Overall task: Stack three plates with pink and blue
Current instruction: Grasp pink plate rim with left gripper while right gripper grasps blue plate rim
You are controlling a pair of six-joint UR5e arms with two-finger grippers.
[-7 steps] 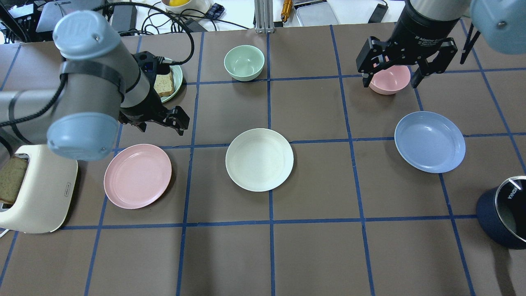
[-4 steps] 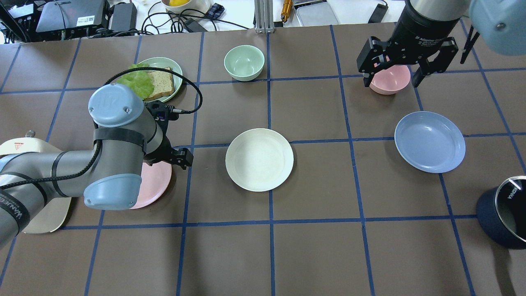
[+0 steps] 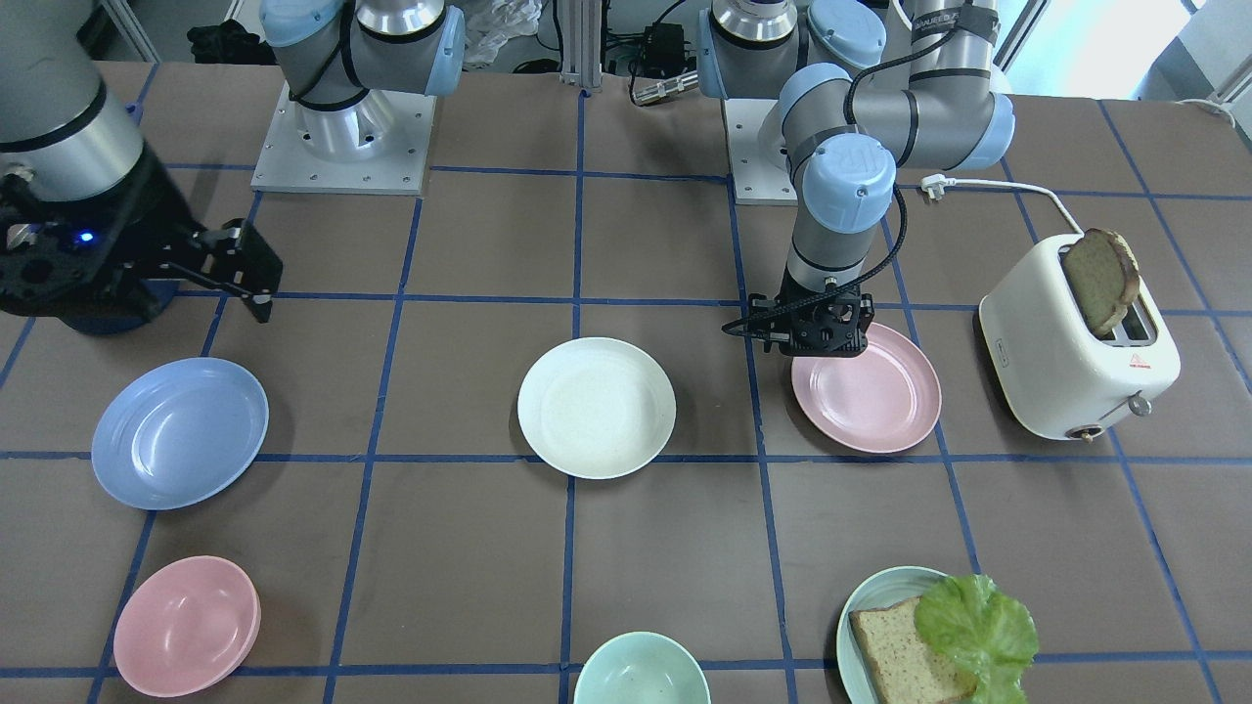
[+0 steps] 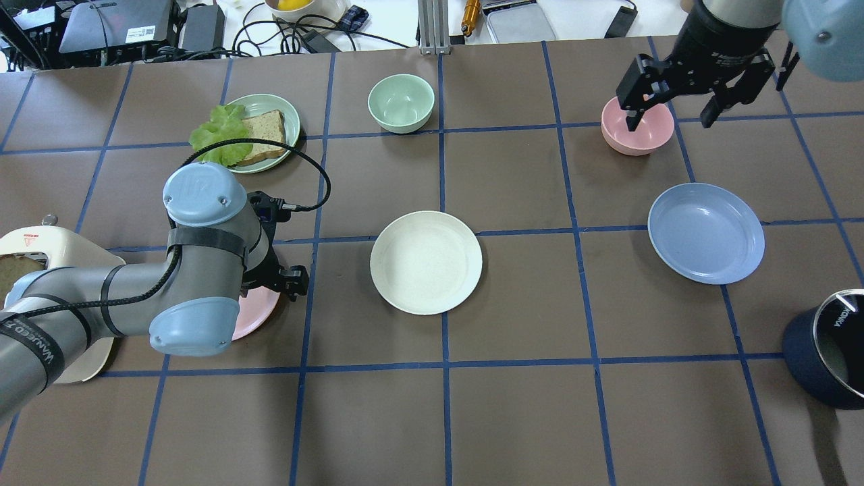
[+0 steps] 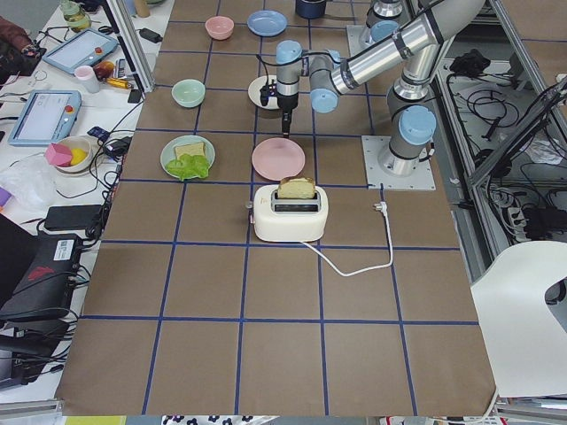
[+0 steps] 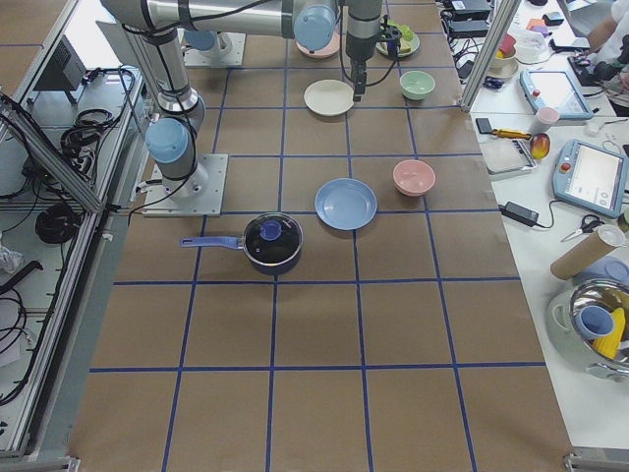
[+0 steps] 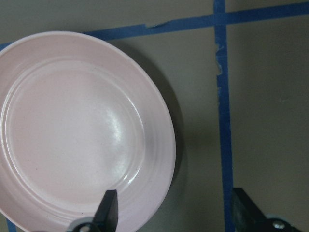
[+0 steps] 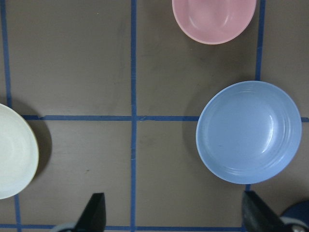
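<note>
Pink plate (image 3: 866,391) is lying flat near the toaster (image 3: 1066,352), well apart from the cream plate (image 4: 426,262) and blue plate (image 4: 706,233). The left gripper (image 7: 176,212) is hanging open astride its rim, where a shallow pinch risks slipping or tipping the plate. A second ago that gripper was higher, beyond the rim. The right gripper (image 4: 669,121), also open, is drifting away.

We see bright, even light from above in every view. The brown surface (image 4: 513,405) reads matte, while the pink plate (image 7: 82,135) carries a soft sheen. Short, soft shadows hug the cream plate (image 3: 596,407) and blue plate (image 8: 248,131). The left wrist view looks slightly soft; the front view's top right corner burns white.
</note>
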